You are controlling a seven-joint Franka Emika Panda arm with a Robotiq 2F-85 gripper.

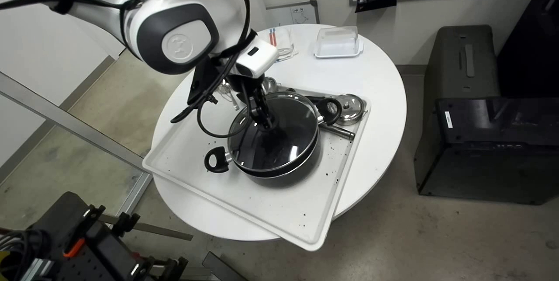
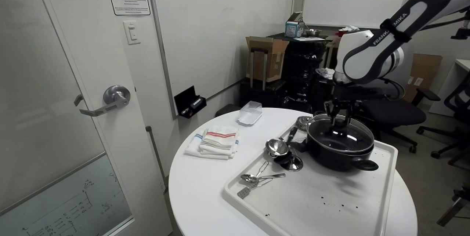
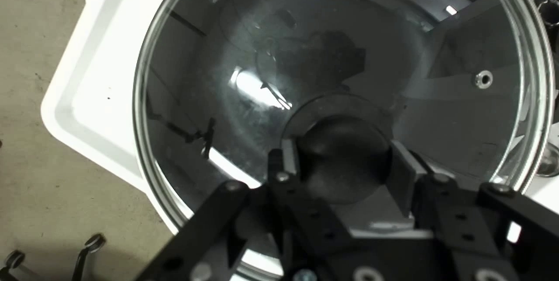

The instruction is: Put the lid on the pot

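From my seat, the wrist feed shows the lid [image 3: 340, 71] as a round glass disc, dark and streaked with reflections, with a shiny metal rim and black knob [image 3: 345, 171]. I have the tool [image 3: 344, 158] clamped on that knob. In both exterior views it sits over the black pot [image 2: 330, 158]; I can't tell whether their rims touch.

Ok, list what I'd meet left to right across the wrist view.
Beige floor, white tray's rimmed corner, round clear glass lid's left silver rim, round black knob, small metal ring, partly visible shiny metal piece.
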